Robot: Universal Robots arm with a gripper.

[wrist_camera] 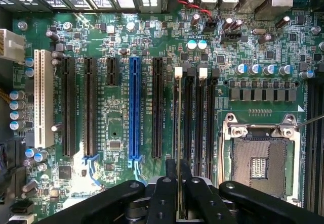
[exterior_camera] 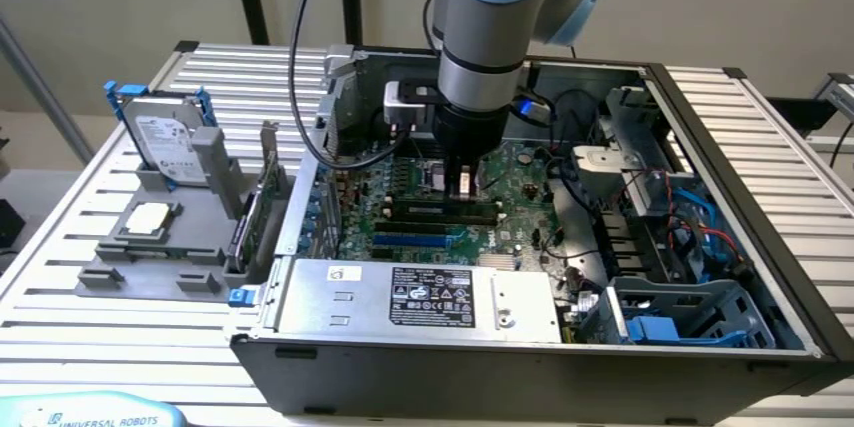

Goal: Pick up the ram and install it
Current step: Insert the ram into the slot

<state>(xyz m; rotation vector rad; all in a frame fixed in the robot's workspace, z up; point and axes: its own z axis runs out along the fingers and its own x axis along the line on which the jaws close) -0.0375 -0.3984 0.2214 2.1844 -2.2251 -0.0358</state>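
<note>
The ram [wrist_camera: 178,133] shows edge-on as a thin pale line, held upright between my black fingers [wrist_camera: 164,193]. My gripper [wrist_camera: 178,176] is shut on it. The stick lies along the first black memory slot [wrist_camera: 174,114], the one with a white latch [wrist_camera: 178,72] at its far end; I cannot tell whether it touches the slot. Three more black memory slots [wrist_camera: 207,118] run parallel beside it. In the exterior view my gripper [exterior_camera: 461,185] reaches down into the open computer case [exterior_camera: 747,197], just above the green motherboard [exterior_camera: 400,232].
The empty processor socket [wrist_camera: 258,158] lies close beside the memory slots, and a blue expansion slot [wrist_camera: 134,107] on the other side. A grey holder [exterior_camera: 120,272] at the exterior view's left carries a hard drive [exterior_camera: 167,142], a silver processor [exterior_camera: 147,217] and an expansion card [exterior_camera: 267,197]. The power supply [exterior_camera: 414,297] sits at the case front, cables [exterior_camera: 667,227] at the right.
</note>
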